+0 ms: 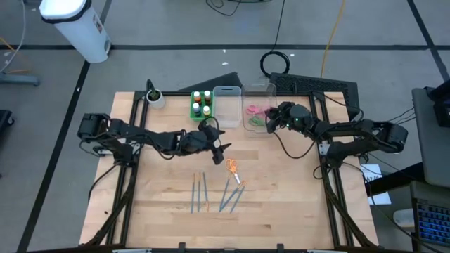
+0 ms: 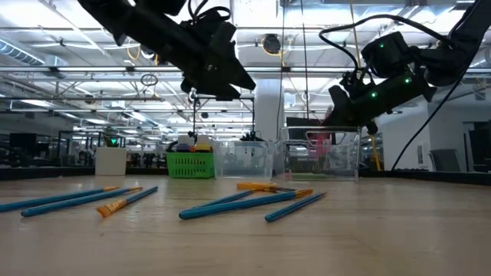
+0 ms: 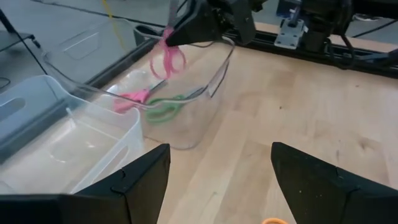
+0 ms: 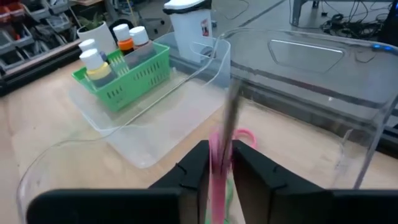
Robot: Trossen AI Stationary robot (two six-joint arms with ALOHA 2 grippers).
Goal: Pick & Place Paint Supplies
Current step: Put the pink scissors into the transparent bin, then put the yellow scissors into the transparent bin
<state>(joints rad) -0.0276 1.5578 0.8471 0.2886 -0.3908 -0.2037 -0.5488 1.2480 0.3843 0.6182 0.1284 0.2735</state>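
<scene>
My right gripper (image 1: 269, 121) hovers over the right clear bin (image 1: 259, 98), shut on a pair of pink scissors (image 3: 168, 57). Another pink pair (image 3: 132, 99) and a green pair (image 3: 165, 110) lie on that bin's floor. My left gripper (image 1: 219, 144) is open above the table, just beyond the orange scissors (image 1: 232, 169); its fingers (image 3: 143, 183) are bare. Several blue, grey and orange-tipped brushes (image 1: 211, 193) lie flat on the wood. White-capped paint bottles (image 4: 93, 59) stand in the green tray (image 1: 202, 105). My right gripper (image 4: 219, 163) pinches the pink scissors between its two fingers, on the pink part (image 4: 217, 152) just below the grey blades (image 4: 232, 115). It comes slanting down from the table's right. The scissors are lifted clear, their handle loops (image 3: 169, 61) hanging above the bin.
An empty clear bin (image 1: 226, 105) stands between the green tray and the right bin. A small white cup (image 1: 155, 97) sits at the table's far left corner. Black frame rails (image 1: 330, 183) run along the table's sides. Bare wood lies near the front edge.
</scene>
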